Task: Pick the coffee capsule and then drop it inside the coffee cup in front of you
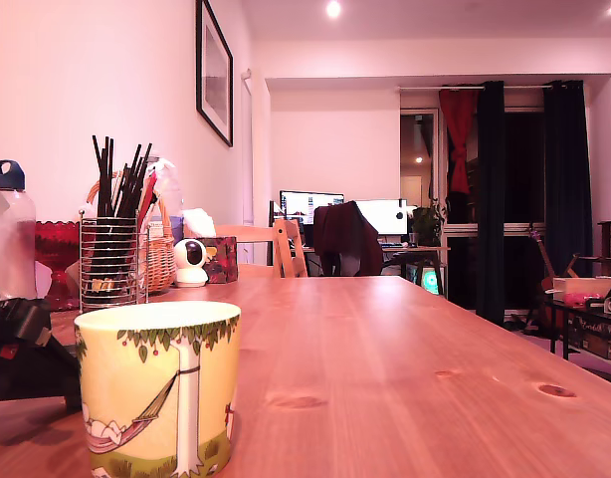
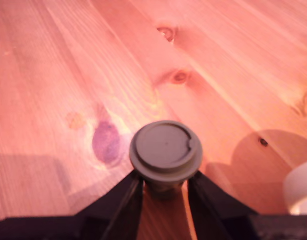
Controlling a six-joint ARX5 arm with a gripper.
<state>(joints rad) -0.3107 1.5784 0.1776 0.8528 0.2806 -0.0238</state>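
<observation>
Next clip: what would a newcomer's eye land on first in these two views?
In the exterior view, the yellow coffee cup with its tree and hammock print fills the near lower left of the wooden table. In the wrist view, the greyish coffee capsule sits rimmed end toward the camera, between the gripper jaws, above the knotty boards.

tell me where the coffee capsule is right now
In the wrist view the coffee capsule sits between the pincer's two dark fingers, rimmed end facing the camera, above the wooden table. It does not show in the exterior view.
</observation>
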